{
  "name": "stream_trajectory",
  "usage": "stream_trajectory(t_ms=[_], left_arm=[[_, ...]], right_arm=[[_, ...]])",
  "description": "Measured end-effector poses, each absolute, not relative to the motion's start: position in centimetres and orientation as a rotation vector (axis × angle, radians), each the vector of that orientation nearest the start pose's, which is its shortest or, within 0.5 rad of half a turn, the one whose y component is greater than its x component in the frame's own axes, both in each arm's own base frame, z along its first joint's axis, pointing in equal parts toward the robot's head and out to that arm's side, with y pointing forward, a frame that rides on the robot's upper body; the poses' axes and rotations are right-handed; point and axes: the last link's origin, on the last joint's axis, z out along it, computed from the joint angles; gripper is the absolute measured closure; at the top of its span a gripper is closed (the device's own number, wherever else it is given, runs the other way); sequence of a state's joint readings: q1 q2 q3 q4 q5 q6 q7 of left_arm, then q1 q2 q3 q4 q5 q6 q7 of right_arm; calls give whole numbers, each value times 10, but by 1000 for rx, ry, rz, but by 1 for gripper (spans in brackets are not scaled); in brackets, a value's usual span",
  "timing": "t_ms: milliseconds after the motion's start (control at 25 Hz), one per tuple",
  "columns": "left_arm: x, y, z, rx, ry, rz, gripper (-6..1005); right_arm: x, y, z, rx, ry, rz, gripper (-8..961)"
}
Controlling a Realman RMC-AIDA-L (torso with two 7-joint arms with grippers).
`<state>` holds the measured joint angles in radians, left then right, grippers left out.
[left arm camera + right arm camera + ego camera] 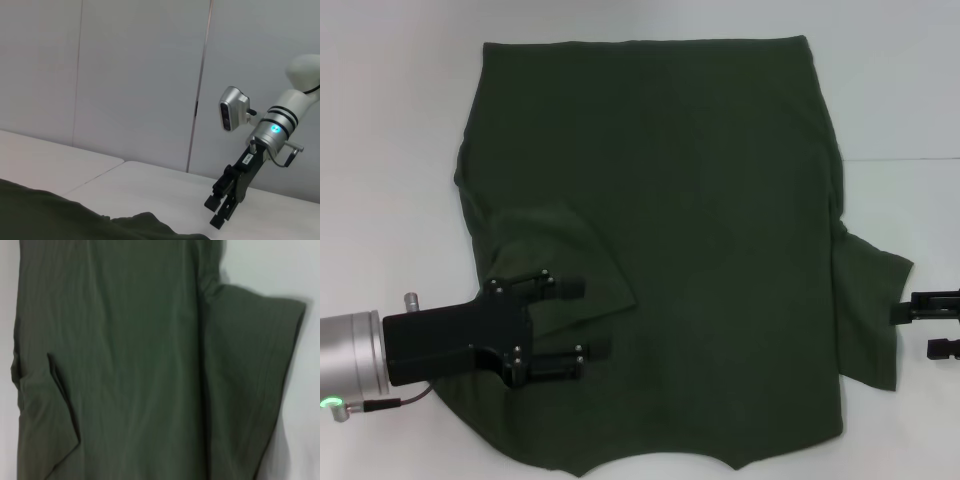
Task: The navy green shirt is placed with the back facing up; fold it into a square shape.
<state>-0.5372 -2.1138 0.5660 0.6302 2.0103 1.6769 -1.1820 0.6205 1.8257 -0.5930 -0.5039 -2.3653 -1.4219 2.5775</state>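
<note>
Olive-green fabric covers most of the white bench [390,120]: the shirt [680,200] lies flat and spread out, which gives both arms a clear edge to work from on either side. Its long axis runs away from the robot, with the straight hem at the far end and the neck and shoulders at the near edge, so it points collar-first toward the robot. On the robot's left, the sleeve [560,265] is already turned inward onto the body of the shirt, probably as a first narrowing fold; the right-hand sleeve [872,300] lies outward on the bench, not yet folded. The left gripper [582,318] sits over that folded sleeve with its fingers spread apart, holding nothing. The right gripper [910,330] waits just beside the outer sleeve's edge, its fingers also parted, likely ready to take that sleeve.
</note>
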Motion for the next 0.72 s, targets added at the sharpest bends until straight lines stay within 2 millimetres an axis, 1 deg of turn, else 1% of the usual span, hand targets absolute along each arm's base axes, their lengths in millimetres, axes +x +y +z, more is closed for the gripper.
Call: stream_trajectory(t_ms=[360, 720], left_arm=[[-249, 318, -5, -2721, -389, -866, 183], [-249, 319, -4, -2712, -394, -867, 183]], right_arm=[[338, 364, 62, -1891, 2089, 353, 28], [331, 371, 52, -1912, 2064, 350, 29]])
